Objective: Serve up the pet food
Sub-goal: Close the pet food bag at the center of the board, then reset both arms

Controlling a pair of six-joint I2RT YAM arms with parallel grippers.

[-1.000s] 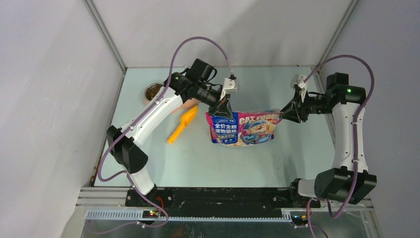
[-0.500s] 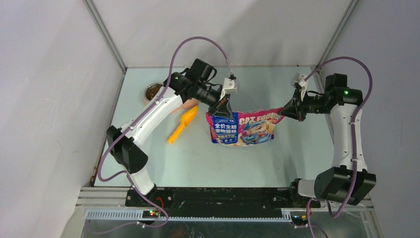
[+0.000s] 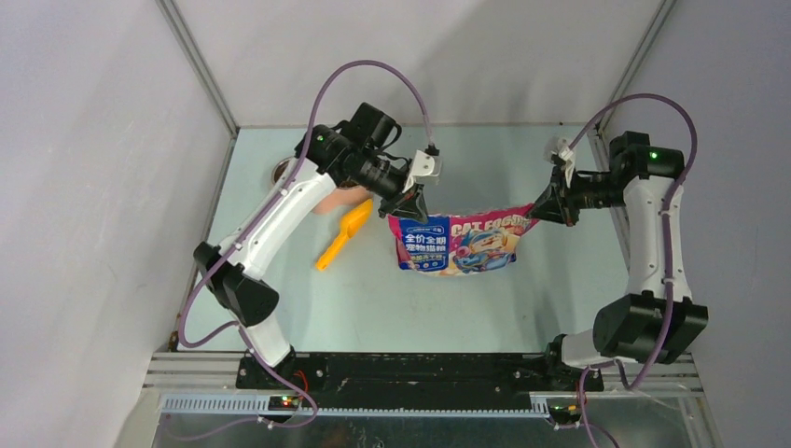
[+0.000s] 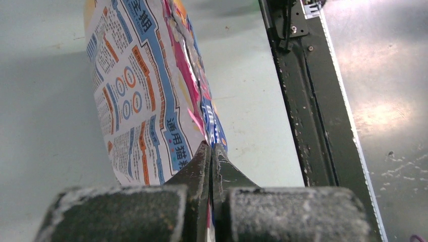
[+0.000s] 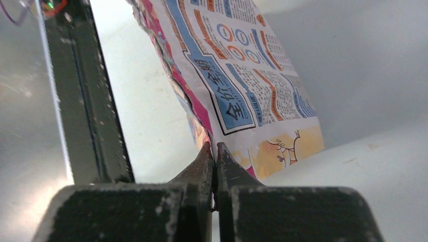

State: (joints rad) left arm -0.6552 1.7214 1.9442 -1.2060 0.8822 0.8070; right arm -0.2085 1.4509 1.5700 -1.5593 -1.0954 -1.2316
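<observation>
The glossy blue, pink and red pet food bag [image 3: 457,245] hangs stretched between both arms over the pale green table [image 3: 522,299], its cartoon cat facing the front. My left gripper [image 3: 408,207] is shut on the bag's top left corner, and the left wrist view shows the printed back of the bag [image 4: 146,91] pinched between the tips of that gripper [image 4: 211,146]. On the top right corner my right gripper [image 3: 534,211] is shut, the bag [image 5: 247,75] clamped in its tips [image 5: 214,146]. The kibble itself is hidden inside the bag.
An orange scoop [image 3: 343,233] lies left of the bag. The pink feeder [image 3: 340,198] and its steel bowl [image 3: 281,172] sit at the back left, partly under the left arm. Grey walls close three sides; a black rail [image 3: 420,369] runs along the near edge.
My right gripper has closed on the bag's top right corner. The left arm has shifted slightly back, and the bag's top edge is now taut.
</observation>
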